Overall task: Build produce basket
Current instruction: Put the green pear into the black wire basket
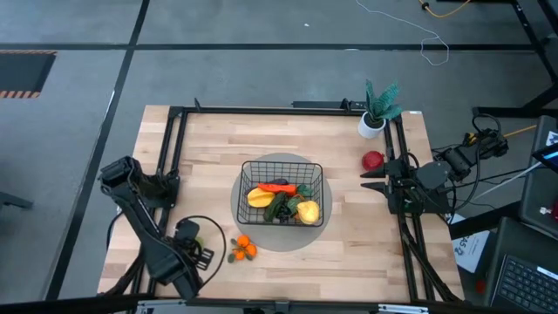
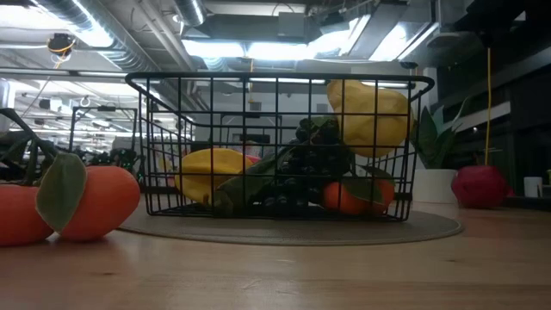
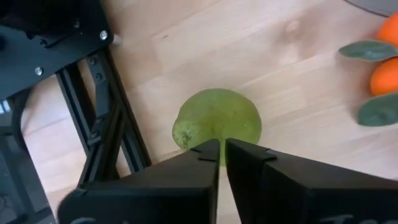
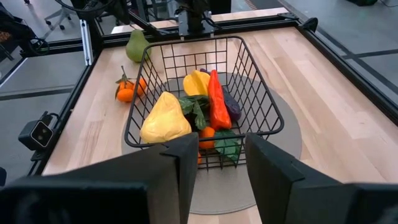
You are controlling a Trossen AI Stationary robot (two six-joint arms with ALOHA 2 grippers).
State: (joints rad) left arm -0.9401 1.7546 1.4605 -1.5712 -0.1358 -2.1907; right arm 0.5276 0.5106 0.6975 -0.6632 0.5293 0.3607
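One black wire basket (image 1: 282, 192) sits on a round grey mat (image 1: 247, 228) in the middle of the table (image 1: 349, 253). Inside it lie two yellow pieces (image 4: 165, 117), one red-orange carrot (image 4: 217, 102), a dark bunch of grapes (image 2: 301, 159), an orange (image 2: 349, 197) and some green leaves. Outside it are three small oranges (image 1: 243, 249), one green pear (image 3: 216, 119), one red apple (image 1: 373, 160) and one potted plant (image 1: 377, 108).

The low view shows the grapes and the orange low in the basket, which the high view hardly separates. Both wrist views show the pear clearly — from above it is hidden under the arm. The right wrist view looks over the basket to the pear and the oranges beyond it.

The left gripper (image 3: 222, 149) hangs just above the pear, its fingers nearly together with only a thin slit between them, holding nothing; the three oranges lie off to its side, the basket farther on. The right gripper (image 4: 221, 155) waits at the table's right edge — fingers apart, empty, pointing at the basket, with the apple just beside it.
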